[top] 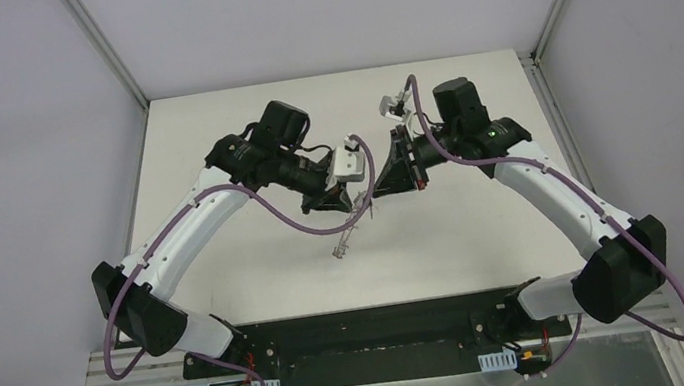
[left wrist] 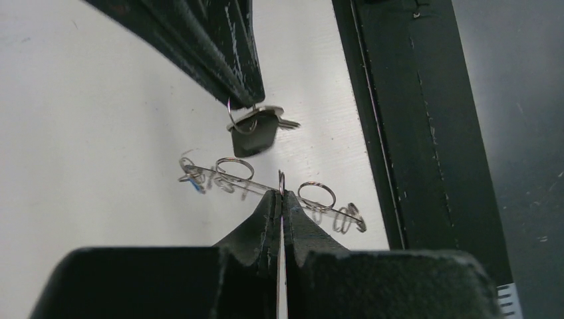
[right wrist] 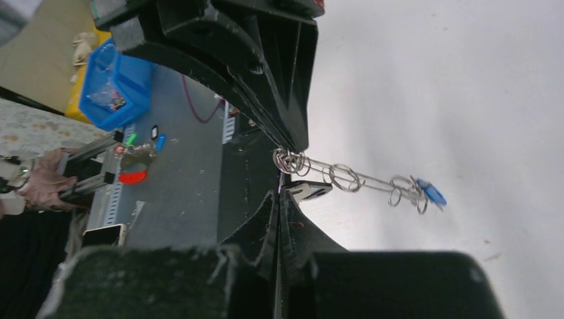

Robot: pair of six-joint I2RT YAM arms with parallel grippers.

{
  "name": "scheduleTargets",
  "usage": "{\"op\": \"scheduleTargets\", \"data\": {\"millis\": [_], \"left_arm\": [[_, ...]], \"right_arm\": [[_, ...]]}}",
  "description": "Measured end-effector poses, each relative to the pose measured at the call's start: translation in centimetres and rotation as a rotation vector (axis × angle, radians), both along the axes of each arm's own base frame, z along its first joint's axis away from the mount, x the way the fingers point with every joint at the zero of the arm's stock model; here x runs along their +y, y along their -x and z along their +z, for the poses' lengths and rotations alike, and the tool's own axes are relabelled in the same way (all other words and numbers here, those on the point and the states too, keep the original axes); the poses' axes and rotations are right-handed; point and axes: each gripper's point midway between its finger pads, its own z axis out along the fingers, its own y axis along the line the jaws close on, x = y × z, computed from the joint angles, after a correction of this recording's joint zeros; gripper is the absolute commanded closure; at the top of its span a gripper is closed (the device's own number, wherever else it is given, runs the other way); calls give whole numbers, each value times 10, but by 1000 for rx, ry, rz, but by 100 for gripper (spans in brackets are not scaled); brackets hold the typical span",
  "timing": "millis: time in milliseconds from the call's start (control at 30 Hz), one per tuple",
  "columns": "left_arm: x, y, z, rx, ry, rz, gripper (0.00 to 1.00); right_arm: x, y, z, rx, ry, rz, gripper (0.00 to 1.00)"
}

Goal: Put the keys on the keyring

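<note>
The top camera looks down from high up behind the arms, with their bases at 6 o'clock of the flat white table point(top: 485, 233). Each wrist camera sits close behind its own black fingers point(left wrist: 263, 222). All three share the flat grey metal ring with wire loops point(right wrist: 346, 177).

I see a plain white table point(top: 249, 277). The left arm point(top: 185, 237) and right arm point(top: 552, 192) are white with black joints and purple cables point(top: 318, 233). The left gripper point(left wrist: 280, 195) and right gripper point(right wrist: 279, 194) are scuffed black. The keyring point(left wrist: 233, 174) is silver-grey; one black-headed key point(left wrist: 254, 138), one blue-headed key point(right wrist: 432, 193).
</note>
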Motion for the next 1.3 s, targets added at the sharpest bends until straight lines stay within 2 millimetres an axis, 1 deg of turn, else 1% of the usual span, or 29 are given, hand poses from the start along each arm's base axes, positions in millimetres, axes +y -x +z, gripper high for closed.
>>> {"op": "scheduleTargets", "data": {"millis": [133,333,500,667,833,1067,1300], "left_arm": [[0,6,4,-67,11,-55,100],[3,12,14,-153,30,-106,100],[7,12,11,-187,14,-125,100],[11,11,7,-211,-10,-136,100],[10,13,6,-220,-15,-152,100],[10,13,6,-224,-18,-153,100],[9,15,4,-231,-27,-160,100]], "right_arm": [[12,9,0,62,-30,52,100],[22,14,-13,172,-24,98,100],[24,17,-20,219,-18,120,100],[24,20,-19,227,-21,134,100],[26,23,-20,242,-20,146,100],[29,22,-28,289,-3,150,100],[31,25,-28,305,-5,163,100]]}}
